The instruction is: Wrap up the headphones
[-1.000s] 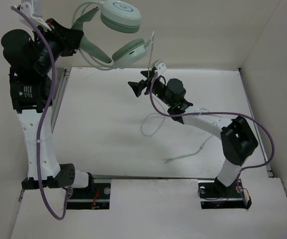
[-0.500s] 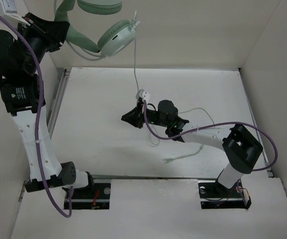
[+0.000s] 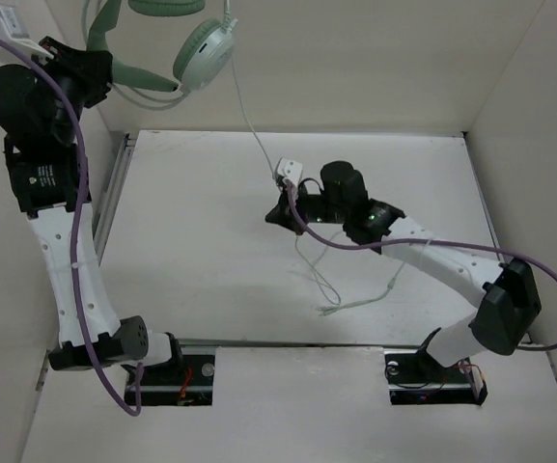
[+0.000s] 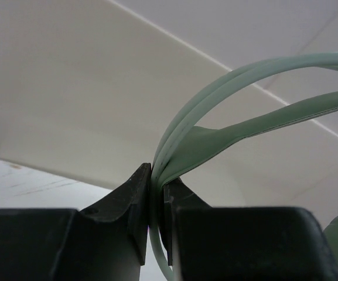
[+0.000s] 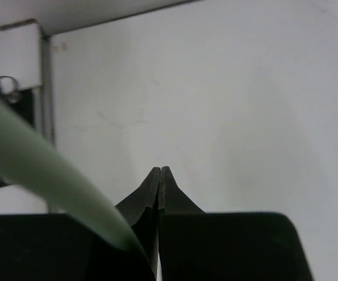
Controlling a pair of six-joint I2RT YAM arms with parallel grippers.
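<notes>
Left end effector (image 4: 157, 187) clamped shut on the headphones (image 3: 201, 53), raised up by the far-left corner of the table (image 3: 191, 222).
Its jaws pinch the thin, pale mint headband (image 4: 227, 126) (slim rails plus a flat strap). A round earcup (image 3: 204, 50) hangs beside it, and a long thin pale cable (image 3: 254, 135) runs straight down to the right end effector (image 5: 159, 175). That one's jaws are pressed together; the cable crosses its left finger, but I cannot tell whether it is pinched. Slack cable loops on the table below.
</notes>
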